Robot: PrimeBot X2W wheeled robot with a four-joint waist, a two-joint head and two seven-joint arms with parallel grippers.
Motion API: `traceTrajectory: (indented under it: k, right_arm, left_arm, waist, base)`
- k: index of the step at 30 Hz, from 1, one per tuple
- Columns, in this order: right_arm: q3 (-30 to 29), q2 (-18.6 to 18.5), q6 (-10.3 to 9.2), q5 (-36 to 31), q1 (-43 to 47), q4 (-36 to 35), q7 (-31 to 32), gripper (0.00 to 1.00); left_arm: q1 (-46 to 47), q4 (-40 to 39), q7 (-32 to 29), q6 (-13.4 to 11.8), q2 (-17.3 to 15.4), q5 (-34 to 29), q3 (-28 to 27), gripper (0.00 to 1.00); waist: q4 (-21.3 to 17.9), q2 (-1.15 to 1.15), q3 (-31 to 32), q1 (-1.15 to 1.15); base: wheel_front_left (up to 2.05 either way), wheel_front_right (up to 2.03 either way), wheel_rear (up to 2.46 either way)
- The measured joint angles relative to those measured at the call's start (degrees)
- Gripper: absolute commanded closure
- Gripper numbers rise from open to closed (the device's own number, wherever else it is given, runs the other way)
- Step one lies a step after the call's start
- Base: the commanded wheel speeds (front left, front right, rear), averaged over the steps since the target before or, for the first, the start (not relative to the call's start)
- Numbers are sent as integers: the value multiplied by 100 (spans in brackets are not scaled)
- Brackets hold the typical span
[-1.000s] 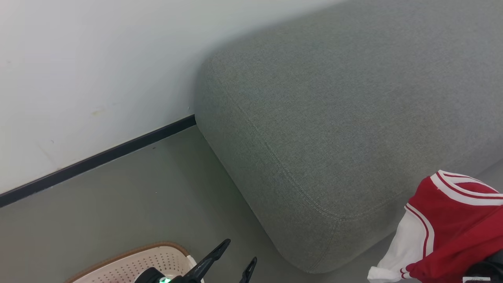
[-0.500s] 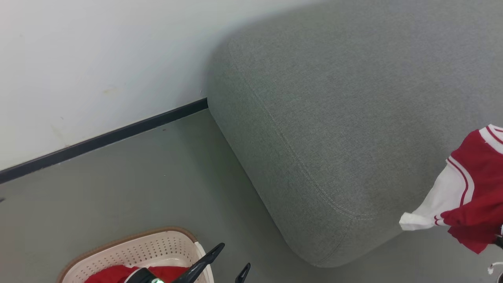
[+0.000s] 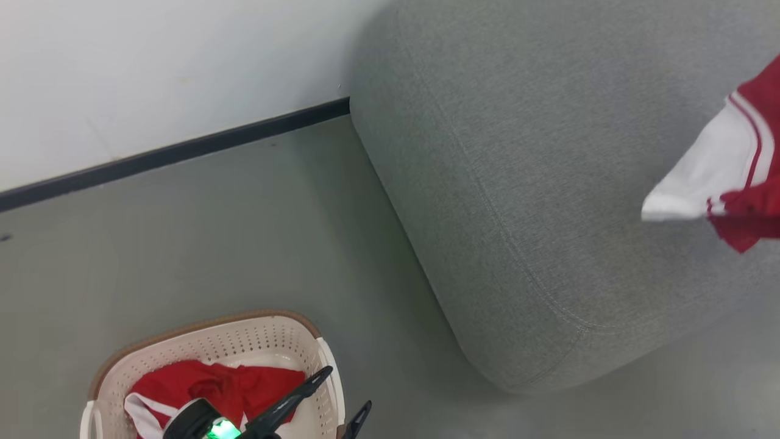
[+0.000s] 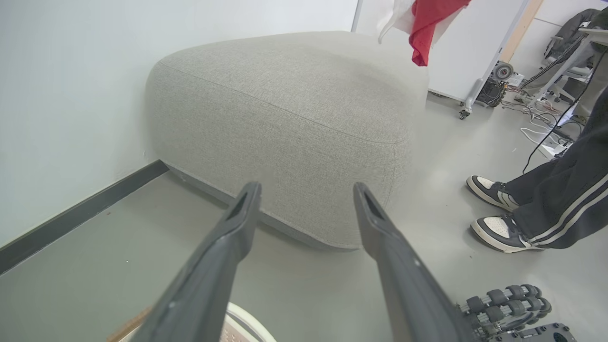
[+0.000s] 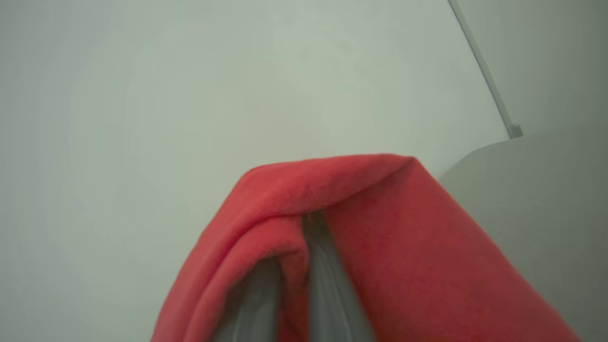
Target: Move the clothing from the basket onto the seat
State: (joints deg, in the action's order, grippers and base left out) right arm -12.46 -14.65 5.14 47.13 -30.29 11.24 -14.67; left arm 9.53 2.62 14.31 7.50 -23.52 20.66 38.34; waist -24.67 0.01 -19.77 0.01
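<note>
Two garments: one red garment [image 3: 213, 387] in the basket [image 3: 256, 341], a second garment [image 3: 728, 155] pinched by the right tool [image 5: 304, 237]; left tool [image 4: 306, 194] spread wide, empty.

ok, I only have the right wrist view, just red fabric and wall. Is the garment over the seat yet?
Observer: Yes. In the head view the held garment hangs above the seat, not laid down on it.
Operator: Anything in the basket?
Observer: One more red-and-white garment lies in the basket.
Operator: Anyone near?
Observer: Yes. The left wrist view shows a person's shoes close beside the seat.
</note>
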Motion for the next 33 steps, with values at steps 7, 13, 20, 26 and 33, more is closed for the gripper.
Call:
traceTrajectory:
  k: [7, 13, 20, 26, 33]
  right_arm:
    - [-40, -156, 24, 188, -1060, 621, 10, 100]
    - [-218, -361, 19, 292, -1633, 1292, 22, 100]
    - [-342, -458, -64, 357, -2181, 2140, 22, 100]
    - [-338, -497, -245, 368, -2434, 2854, 26, 100]
    - [-278, -443, -454, 318, -2452, 3644, 49, 100]
  left_arm:
    - [115, -133, 0, 0, -234, 3, -4, 0]
    - [201, -188, 0, 0, -363, 47, -27, 0]
    - [258, -224, 0, 0, -486, 88, -42, 0]
    - [362, -281, 0, 0, -528, 100, -58, 0]
    - [420, -285, 0, 0, -554, 147, -136, 0]
  waist:
    - [129, 0, -348, 0]
    - [269, 0, -614, 0]
    - [476, 0, -887, 0]
    - [665, 0, -1081, 0]
    - [854, 0, -1247, 0]
  base:
    - [0, 0, 0]
    - [0, 0, 0]
    - [0, 0, 0]
    - [0, 0, 0]
    - [0, 0, 0]
